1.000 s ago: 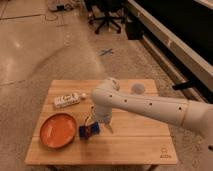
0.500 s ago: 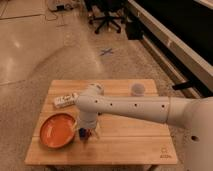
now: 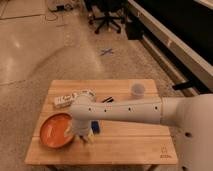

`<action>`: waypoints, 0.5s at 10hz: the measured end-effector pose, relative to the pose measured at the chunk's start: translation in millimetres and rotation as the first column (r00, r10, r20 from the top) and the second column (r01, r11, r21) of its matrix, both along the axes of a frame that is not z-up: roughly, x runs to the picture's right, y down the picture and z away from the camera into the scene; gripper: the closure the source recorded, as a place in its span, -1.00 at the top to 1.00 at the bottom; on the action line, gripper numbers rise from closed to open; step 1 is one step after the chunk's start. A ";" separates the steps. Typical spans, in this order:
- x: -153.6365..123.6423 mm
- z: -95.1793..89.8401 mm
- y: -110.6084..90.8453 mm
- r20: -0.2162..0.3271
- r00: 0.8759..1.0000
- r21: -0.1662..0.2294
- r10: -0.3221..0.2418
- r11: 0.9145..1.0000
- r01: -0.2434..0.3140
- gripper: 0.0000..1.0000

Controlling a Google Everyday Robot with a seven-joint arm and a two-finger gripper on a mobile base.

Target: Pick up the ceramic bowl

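Wooden table (image 3: 130, 142) | gripper (image 3: 77, 134) at right rim of ceramic bowl (image 3: 52, 132); it is open, not gripping | straddle rim squarely, clamp firmly, keep your lift level

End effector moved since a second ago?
Yes. The end effector has shifted left in view across the table, away from the white cup, to the right rim of the ceramic bowl.

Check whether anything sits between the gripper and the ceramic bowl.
Nothing visible does. The gripper is at the picture-right rim of the ceramic bowl, with no item between them. A small blue object lies on the gripper's far side, away from the bowl.
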State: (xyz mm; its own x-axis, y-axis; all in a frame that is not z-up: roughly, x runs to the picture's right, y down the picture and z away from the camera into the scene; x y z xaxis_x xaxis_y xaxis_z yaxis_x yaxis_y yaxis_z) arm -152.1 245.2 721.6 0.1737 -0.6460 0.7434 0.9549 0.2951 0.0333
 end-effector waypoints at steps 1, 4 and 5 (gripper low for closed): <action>-6.8 -0.2 4.1 0.019 1.000 -0.004 0.000 1.000 0.000 0.60; -10.0 -0.7 6.1 0.034 0.999 -0.007 -0.002 1.000 0.002 0.60; -10.3 -0.7 6.3 0.035 0.999 -0.007 -0.002 1.000 0.003 0.60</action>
State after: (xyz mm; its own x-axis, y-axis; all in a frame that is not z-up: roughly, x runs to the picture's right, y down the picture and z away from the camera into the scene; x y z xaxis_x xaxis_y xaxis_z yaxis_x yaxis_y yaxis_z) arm -162.4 251.4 720.9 0.1461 -0.6411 0.7534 0.9539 0.2931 0.0644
